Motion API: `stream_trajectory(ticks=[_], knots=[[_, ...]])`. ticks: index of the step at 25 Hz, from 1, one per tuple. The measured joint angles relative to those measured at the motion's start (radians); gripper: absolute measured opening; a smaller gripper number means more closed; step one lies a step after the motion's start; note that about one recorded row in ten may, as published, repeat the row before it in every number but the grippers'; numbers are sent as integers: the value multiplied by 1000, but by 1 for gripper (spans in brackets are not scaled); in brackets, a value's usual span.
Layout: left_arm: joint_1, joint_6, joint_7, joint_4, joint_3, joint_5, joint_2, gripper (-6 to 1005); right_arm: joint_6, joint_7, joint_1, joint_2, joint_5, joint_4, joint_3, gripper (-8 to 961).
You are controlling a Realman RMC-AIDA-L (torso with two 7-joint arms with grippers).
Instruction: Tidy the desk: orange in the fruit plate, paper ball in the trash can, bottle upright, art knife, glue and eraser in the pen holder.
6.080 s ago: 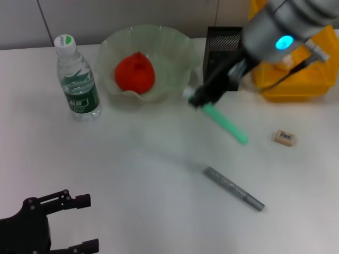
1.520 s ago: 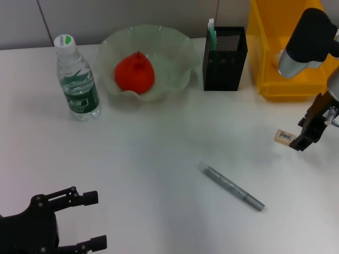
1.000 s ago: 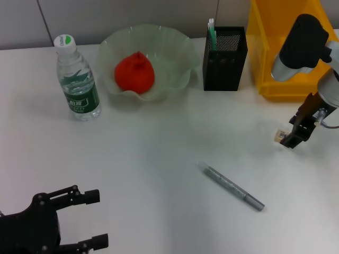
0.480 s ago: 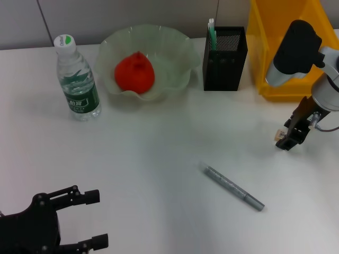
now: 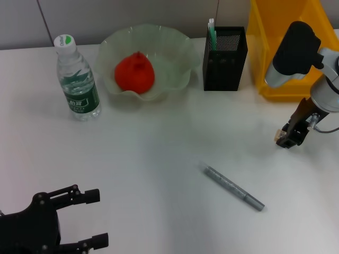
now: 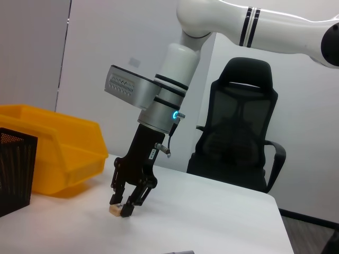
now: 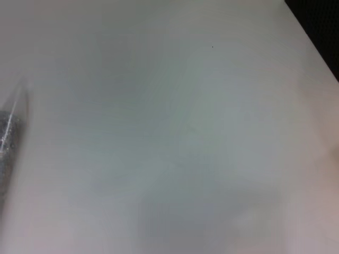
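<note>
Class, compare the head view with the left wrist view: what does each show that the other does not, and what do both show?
Only the head view shows the bottle standing upright, the orange in the fruit plate, the grey pen-like item lying on the desk and the parked left tool. Only the left wrist view shows the black office chair beyond the desk. Both show the right tool down at the eraser, plus the trash can and pen holder.
</note>
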Motion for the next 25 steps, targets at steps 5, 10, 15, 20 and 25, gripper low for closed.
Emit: stream_trajectory(ticks=[5, 10, 15, 20, 25], knots=[[2, 0, 0, 0, 0, 0, 0, 802, -7, 3, -2, 0, 9, -10, 5, 355], [3, 0, 0, 0, 0, 0, 0, 802, -6, 6, 0, 0, 8, -5, -1, 300], [5, 0, 0, 0, 0, -1, 0, 802, -31, 10, -2, 1, 8, -36, 7, 258], [4, 0, 1, 0, 0, -2, 0, 802, -80, 33, -9, 0, 13, -167, 27, 256], [2, 0, 1, 0, 0, -2, 0, 802, -117, 51, -9, 0, 84, -310, 47, 256]])
